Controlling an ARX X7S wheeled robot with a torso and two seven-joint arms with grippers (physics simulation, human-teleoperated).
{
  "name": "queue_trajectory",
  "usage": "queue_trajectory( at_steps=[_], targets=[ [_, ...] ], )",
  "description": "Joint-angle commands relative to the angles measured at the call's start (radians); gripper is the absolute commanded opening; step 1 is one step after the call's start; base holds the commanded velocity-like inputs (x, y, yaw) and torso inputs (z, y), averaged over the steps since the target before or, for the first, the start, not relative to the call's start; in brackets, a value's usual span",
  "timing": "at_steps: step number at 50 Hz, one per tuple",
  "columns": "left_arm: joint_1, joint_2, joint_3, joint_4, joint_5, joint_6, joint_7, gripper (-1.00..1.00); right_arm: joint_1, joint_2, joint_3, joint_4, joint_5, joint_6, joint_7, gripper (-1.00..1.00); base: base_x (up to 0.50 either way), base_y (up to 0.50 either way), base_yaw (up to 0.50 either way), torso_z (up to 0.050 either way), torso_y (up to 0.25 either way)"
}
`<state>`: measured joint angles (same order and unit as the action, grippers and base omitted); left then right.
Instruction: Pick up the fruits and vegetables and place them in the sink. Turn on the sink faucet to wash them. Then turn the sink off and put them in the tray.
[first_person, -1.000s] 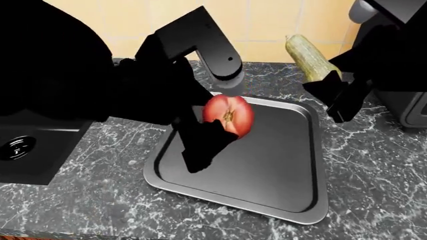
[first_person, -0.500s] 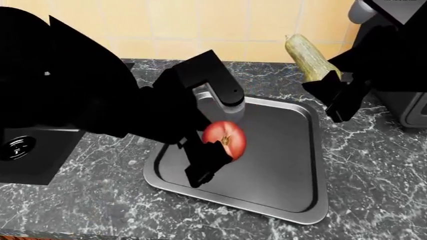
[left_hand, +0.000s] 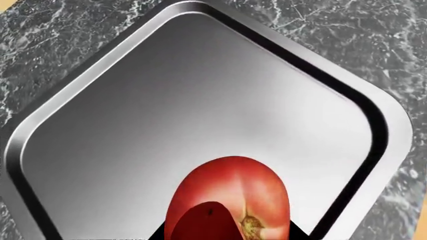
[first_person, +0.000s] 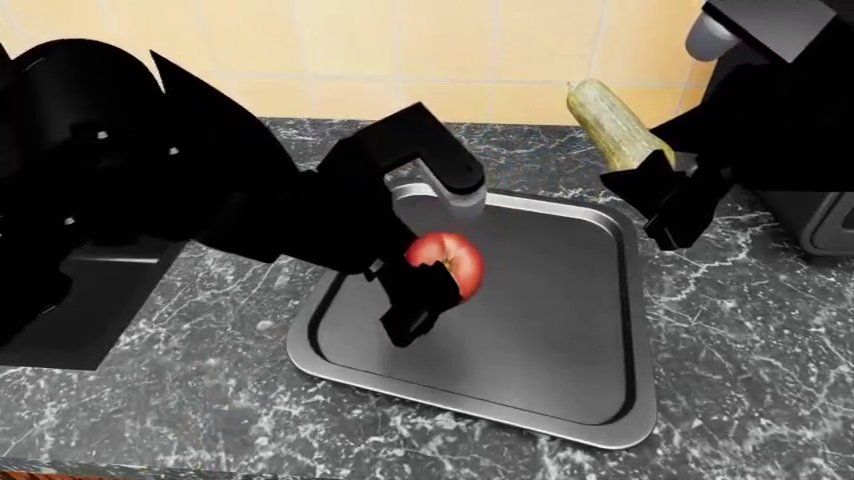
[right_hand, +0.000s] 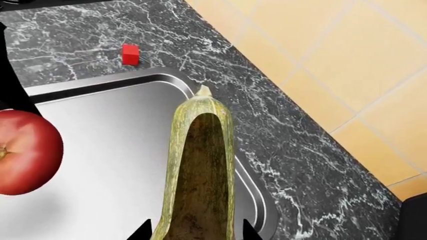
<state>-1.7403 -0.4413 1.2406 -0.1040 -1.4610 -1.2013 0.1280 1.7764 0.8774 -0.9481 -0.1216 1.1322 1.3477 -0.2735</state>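
The round red tomato (first_person: 447, 262) hangs just above the dark grey tray (first_person: 561, 340), with my left gripper (first_person: 430, 287) shut on it. In the left wrist view the tomato (left_hand: 230, 195) fills the space between the jaws over the tray (left_hand: 187, 100). My right gripper (first_person: 651, 195) is shut on the pale striped zucchini (first_person: 611, 122), held tilted above the tray's far right corner. The right wrist view shows the zucchini (right_hand: 200, 170) in the right gripper (right_hand: 195, 230), beside the tomato (right_hand: 27, 152). The black sink (first_person: 80, 310) lies at the left, mostly behind my left arm. The faucet is hidden.
A small red block (right_hand: 130, 54) sits on the marble counter (first_person: 747, 380) just off one tray corner. A dark appliance (first_person: 821, 215) stands at the right edge. A yellow tiled wall (first_person: 400, 50) closes off the back.
My left gripper has carried the tomato lower, closer to the tray floor. The right gripper and zucchini have barely shifted.
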Motion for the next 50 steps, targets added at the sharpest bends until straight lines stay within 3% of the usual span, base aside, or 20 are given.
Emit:
queue_trajectory(
  at_steps=[1, 32, 33, 50],
  targets=[
    [0.012, 0.027, 0.03, -0.071, 0.033, 0.005, 0.011, -1.0, 0.024, 0.001, 0.005, 0.012, -0.042, -0.022, 0.0, -1.0, 0.0, 0.0, 0.0, 0.0, 0.0],
    [0.025, 0.03, 0.08, -0.071, 0.062, -0.01, 0.015, -1.0, 0.034, -0.013, -0.013, 0.03, -0.042, -0.041, 0.0, -1.0, 0.0, 0.0, 0.0, 0.001, 0.001],
    [0.025, 0.03, 0.08, -0.07, 0.062, -0.01, 0.015, 1.0, 0.033, -0.013, -0.014, 0.031, -0.043, -0.042, -0.001, -1.0, 0.0, 0.0, 0.0, 0.0, 0.0],
    [0.021, 0.021, 0.073, -0.041, 0.052, -0.004, 0.005, 1.0, 0.027, -0.011, -0.017, 0.032, -0.038, -0.054, 0.005, -1.0, 0.0, 0.0, 0.0, 0.001, 0.001]
  ],
)
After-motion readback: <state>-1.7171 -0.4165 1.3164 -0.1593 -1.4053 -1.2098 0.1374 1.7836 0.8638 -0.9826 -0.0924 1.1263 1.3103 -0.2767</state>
